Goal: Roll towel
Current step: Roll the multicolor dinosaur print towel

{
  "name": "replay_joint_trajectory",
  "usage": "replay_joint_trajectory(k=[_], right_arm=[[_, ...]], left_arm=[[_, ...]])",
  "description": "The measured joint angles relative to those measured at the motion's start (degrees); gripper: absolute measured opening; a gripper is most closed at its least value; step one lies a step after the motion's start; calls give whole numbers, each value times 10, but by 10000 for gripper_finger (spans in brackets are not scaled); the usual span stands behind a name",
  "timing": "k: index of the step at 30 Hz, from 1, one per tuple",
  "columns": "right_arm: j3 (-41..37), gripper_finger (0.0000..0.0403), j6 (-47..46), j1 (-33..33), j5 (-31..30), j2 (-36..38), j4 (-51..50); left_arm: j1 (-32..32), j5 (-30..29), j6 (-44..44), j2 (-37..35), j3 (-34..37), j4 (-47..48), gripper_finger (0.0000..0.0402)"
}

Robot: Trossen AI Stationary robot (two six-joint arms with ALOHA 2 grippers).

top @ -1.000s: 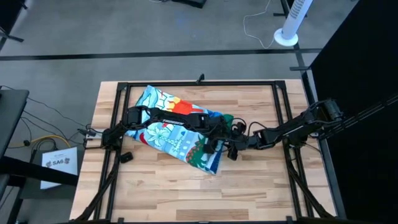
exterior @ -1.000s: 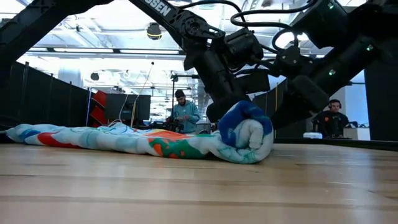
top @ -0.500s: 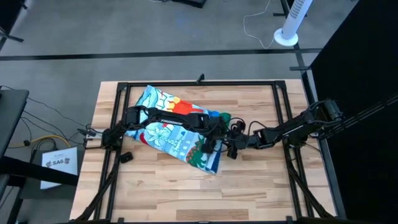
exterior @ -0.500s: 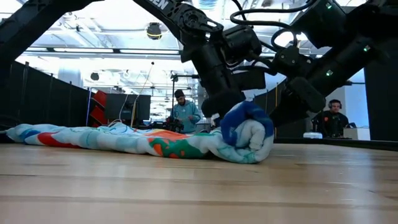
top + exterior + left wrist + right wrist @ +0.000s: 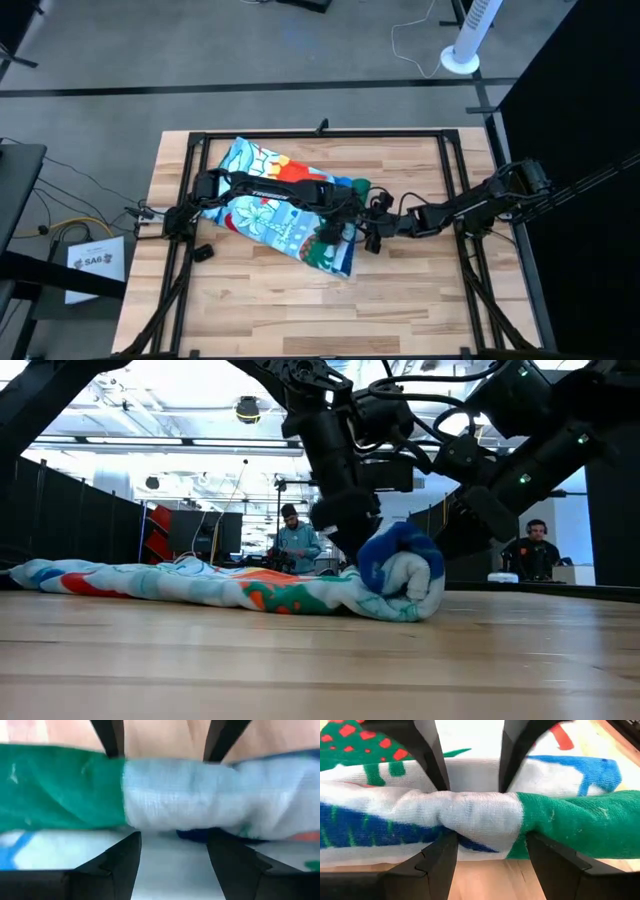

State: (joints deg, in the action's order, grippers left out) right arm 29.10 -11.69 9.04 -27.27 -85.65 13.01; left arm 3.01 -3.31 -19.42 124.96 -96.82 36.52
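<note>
Near the middle of the high view, on the wooden table (image 5: 420,290), the towel (image 5: 262,190) is spread diagonally from the upper left toward the centre, and only its lower right end has been turned over into a roll (image 5: 400,582). At table height, that roll is seen as a fat bundle of a few turns at the right of the frame, while a long flat stretch of cloth runs away to the left edge, so the job is judged to be barely begun: most of the length is left to be wound up. Both arms are gathered at the rolled end. The left gripper (image 5: 332,226) is placed over the roll with its fingers (image 5: 120,860) parted around the thick fold, though a firm pinch cannot be confirmed from its blurred wrist view. The right gripper (image 5: 373,230) is open over the roll, the cloth lying unpinched between its 2 fingers (image 5: 440,855). In the room beyond the table, 2 people are seen.
</note>
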Motion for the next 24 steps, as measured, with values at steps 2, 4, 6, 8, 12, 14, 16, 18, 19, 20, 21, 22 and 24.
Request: replay_joint_trajectory(k=[2,4,6,8,12,14,16,18,19,20,21,22,24], right_arm=[[0,225,3,-2,0,0,1],[0,225,6,-3,0,0,3],[0,225,15,-3,0,0,15],[0,225,27,-3,0,0,31],[0,225,42,-7,2,0,51],[0,225,52,-10,4,0,64],[0,225,57,-16,10,1,69],[0,225,58,-26,21,1,69],[0,225,58,-29,25,0,70],[0,225,59,-34,31,-5,74],[0,225,61,-38,35,-11,79],[0,225,62,-40,37,-20,81],[0,225,64,-45,46,-48,106]], left_arm=[[0,-10,3,-2,0,14,212],[0,-15,11,-4,-1,31,212],[0,-18,18,-10,0,57,212],[-3,-22,24,-20,-1,70,212],[-10,-33,33,-43,-1,77,212],[-12,-35,34,-53,-1,75,212],[-14,-37,37,-57,-1,70,212],[-15,-38,42,-60,-1,75,212],[-16,-38,45,-60,-1,74,212],[-17,-38,47,-60,-1,74,212],[-19,-38,49,-60,-1,75,212],[-21,-38,50,-60,-1,75,212],[-25,-38,52,-60,-1,75,212]])
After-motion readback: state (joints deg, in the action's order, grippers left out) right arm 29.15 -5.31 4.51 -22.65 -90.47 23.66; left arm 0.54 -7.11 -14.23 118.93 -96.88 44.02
